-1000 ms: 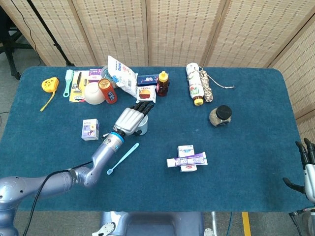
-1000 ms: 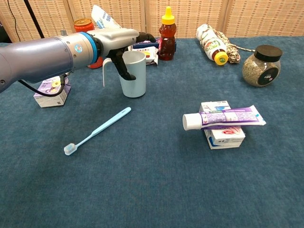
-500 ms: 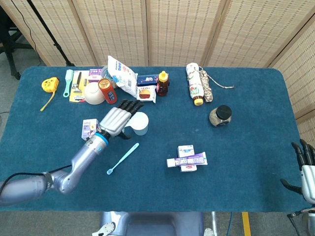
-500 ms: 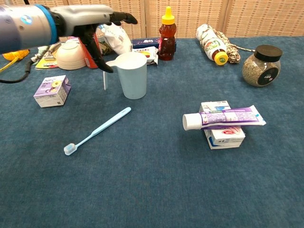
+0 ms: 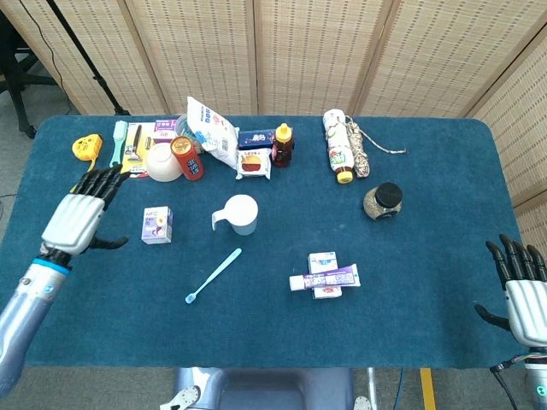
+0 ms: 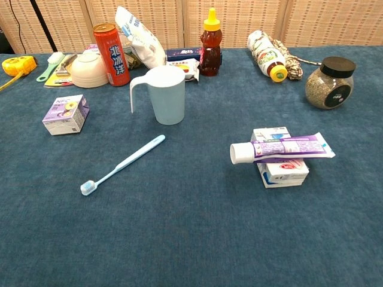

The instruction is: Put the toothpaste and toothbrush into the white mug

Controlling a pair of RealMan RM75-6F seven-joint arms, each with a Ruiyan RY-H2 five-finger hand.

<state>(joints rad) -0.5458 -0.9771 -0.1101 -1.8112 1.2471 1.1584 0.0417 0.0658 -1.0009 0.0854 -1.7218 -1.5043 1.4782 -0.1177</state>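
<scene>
The white mug [image 5: 240,214] [image 6: 163,94] stands upright mid-table, its handle pointing left. A light blue toothbrush [image 5: 214,275] [image 6: 123,164] lies flat in front of it, bristles toward the near left. The purple toothpaste tube [image 5: 326,278] [image 6: 282,149] rests on a small white box [image 6: 280,170] to the right. My left hand [image 5: 79,210] hovers open at the table's left side, well away from the mug. My right hand [image 5: 520,285] is open over the table's right end. Neither hand shows in the chest view.
Along the back stand a red can [image 6: 111,46], a white bowl [image 6: 87,69], a snack bag [image 6: 139,36], a honey bottle [image 6: 210,43], a lying bottle [image 6: 267,54] and a jar [image 6: 328,82]. A small purple box [image 6: 66,114] sits left of the mug. A yellow tape measure [image 5: 85,147] lies far left.
My left hand has let go of the mug and drawn back to the left side of the table, leaving the chest view. The mug stays upright in place.
</scene>
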